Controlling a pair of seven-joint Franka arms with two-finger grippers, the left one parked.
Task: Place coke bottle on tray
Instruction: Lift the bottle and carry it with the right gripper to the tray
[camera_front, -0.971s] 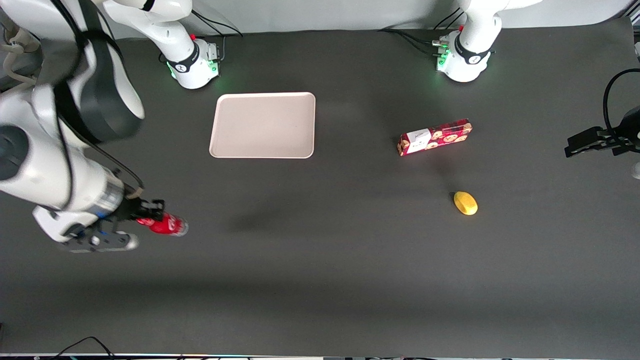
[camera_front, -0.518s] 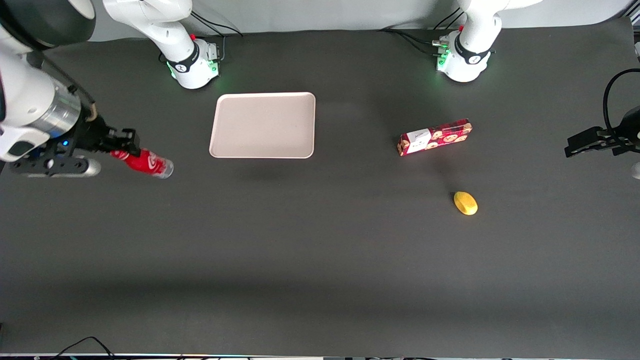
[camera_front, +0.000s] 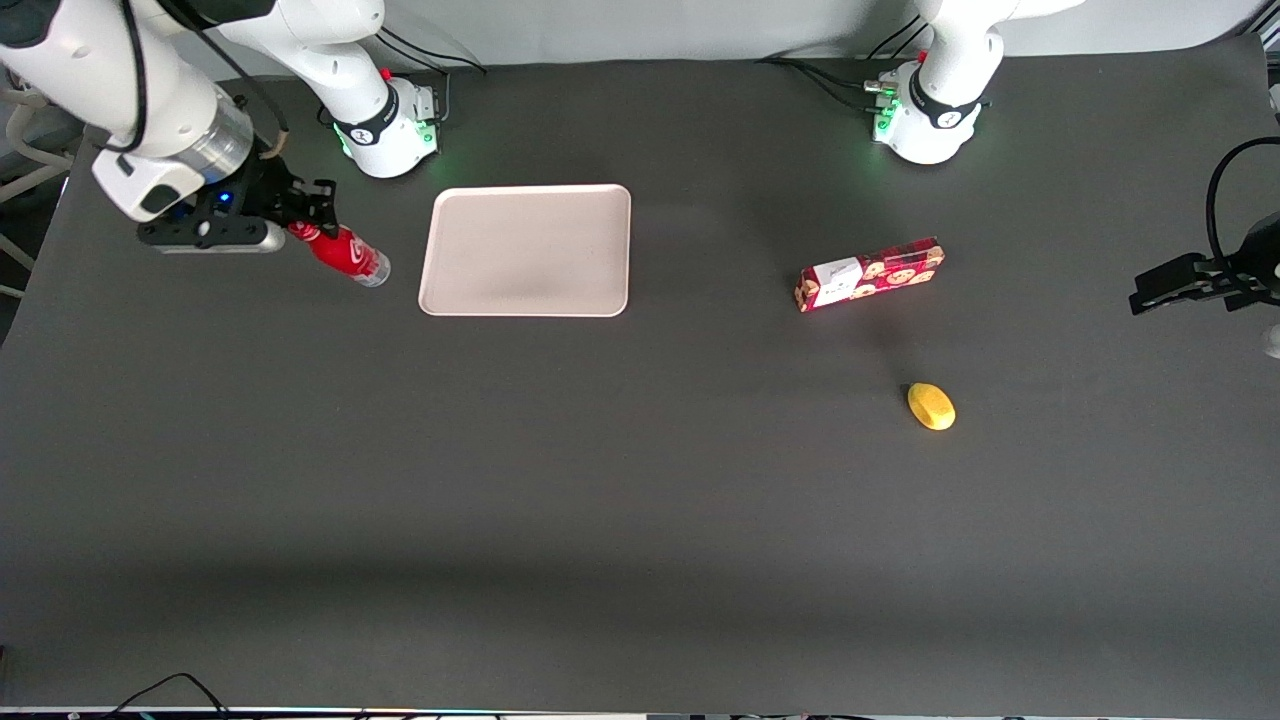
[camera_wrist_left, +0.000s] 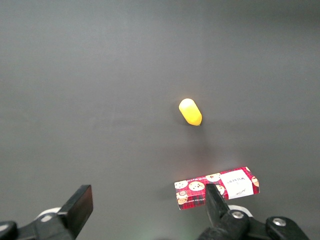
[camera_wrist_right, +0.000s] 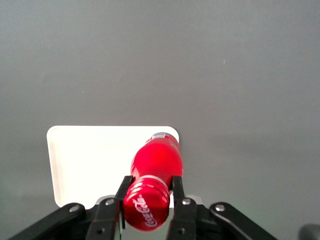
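Note:
My right gripper (camera_front: 308, 218) is shut on the neck of the coke bottle (camera_front: 348, 254), a slim red bottle with a red cap and clear base. It holds the bottle tilted above the table, beside the tray's edge on the working arm's side. The tray (camera_front: 527, 250) is a flat pale beige-pink rectangle lying bare near the working arm's base. In the right wrist view the fingers (camera_wrist_right: 122, 190) clamp the bottle (camera_wrist_right: 156, 172) just under its cap, with the tray (camera_wrist_right: 90, 160) below it.
A red cookie box (camera_front: 869, 274) lies toward the parked arm's end of the table. A yellow lemon-like object (camera_front: 931, 406) lies nearer the front camera than the box. Both show in the left wrist view: the box (camera_wrist_left: 217, 187) and the yellow object (camera_wrist_left: 190, 111).
My right gripper has carried the bottle away from the front camera and toward the tray, from well out on the working arm's side to just beside the tray's edge.

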